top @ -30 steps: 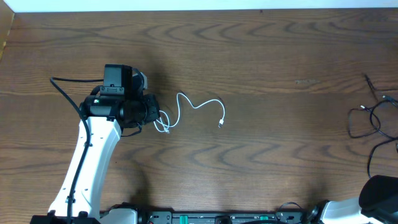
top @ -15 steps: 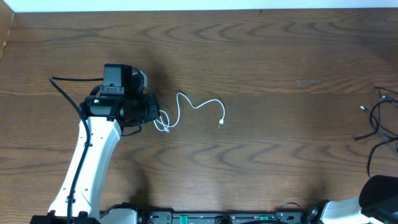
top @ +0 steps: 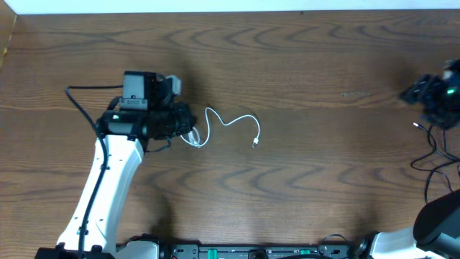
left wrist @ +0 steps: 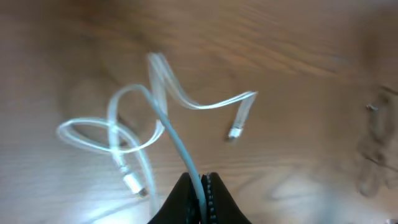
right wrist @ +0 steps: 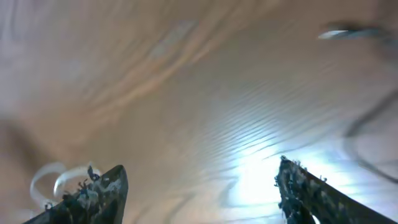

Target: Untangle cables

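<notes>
The white cable (top: 230, 122) lies in curves on the table just right of my left gripper (top: 190, 131). In the left wrist view the left gripper (left wrist: 200, 185) is shut on the white cable (left wrist: 180, 146), which loops beyond the jaws with one plug end (left wrist: 237, 130) farther out and another (left wrist: 132, 183) near. The black cable (top: 433, 154) lies at the far right edge. My right gripper (top: 417, 92) hovers blurred above it. In the right wrist view the right gripper (right wrist: 199, 190) is open and empty, with the black cable (right wrist: 348, 31) blurred at the upper right.
The brown wooden table (top: 309, 165) stretches between the two cables. Its back edge (top: 230, 12) meets a white wall. A thick black wire (top: 86, 90) runs from the left arm.
The right arm has swung into view at the far right, above the black cable, which is still near the right edge. The left gripper moved slightly up and right with the white cable's end.
</notes>
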You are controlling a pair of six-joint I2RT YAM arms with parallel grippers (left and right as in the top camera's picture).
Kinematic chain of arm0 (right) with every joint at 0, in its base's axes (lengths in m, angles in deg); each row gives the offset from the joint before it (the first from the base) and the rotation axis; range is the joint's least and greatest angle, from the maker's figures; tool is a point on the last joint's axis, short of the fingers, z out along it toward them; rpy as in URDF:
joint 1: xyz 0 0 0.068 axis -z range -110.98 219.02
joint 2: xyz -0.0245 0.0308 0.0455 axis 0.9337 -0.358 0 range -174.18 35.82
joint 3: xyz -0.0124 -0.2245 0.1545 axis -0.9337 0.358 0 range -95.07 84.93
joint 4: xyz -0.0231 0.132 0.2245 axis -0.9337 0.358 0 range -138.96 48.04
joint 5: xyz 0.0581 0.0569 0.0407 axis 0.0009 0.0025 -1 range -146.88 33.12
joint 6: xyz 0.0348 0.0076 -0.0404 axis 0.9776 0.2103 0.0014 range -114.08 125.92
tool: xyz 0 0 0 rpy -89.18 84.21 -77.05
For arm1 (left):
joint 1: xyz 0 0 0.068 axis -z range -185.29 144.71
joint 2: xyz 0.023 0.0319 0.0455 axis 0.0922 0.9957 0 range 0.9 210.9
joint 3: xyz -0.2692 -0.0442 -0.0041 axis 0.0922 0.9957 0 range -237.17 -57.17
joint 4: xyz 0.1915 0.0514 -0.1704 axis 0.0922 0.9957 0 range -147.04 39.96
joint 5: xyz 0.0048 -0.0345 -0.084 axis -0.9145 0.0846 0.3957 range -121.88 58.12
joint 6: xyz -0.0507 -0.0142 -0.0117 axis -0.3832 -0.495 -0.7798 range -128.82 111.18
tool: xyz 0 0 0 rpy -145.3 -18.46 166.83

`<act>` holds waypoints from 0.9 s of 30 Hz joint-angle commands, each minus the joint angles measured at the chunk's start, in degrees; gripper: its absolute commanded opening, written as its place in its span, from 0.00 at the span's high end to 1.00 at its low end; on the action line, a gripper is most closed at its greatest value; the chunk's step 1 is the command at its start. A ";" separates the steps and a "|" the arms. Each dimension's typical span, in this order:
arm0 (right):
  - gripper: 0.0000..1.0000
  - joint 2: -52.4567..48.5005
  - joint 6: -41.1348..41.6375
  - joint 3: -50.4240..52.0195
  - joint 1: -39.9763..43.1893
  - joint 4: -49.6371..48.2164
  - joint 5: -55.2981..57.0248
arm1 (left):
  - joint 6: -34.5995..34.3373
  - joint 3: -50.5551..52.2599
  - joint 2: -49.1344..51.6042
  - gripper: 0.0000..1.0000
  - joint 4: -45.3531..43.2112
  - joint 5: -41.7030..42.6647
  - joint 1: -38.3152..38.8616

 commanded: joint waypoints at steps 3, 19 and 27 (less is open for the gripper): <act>0.21 -0.04 -15.82 10.36 -9.84 -0.63 -15.10 | 11.78 -0.72 -0.33 0.93 -12.33 30.73 9.29; 0.20 -0.04 2.03 23.19 -33.05 -22.99 -15.08 | 18.60 -0.59 -0.33 0.93 -1.90 30.45 16.94; 0.09 -0.04 37.29 23.52 -42.01 -26.32 -9.07 | 25.66 -0.52 -0.35 0.92 -3.43 31.08 24.17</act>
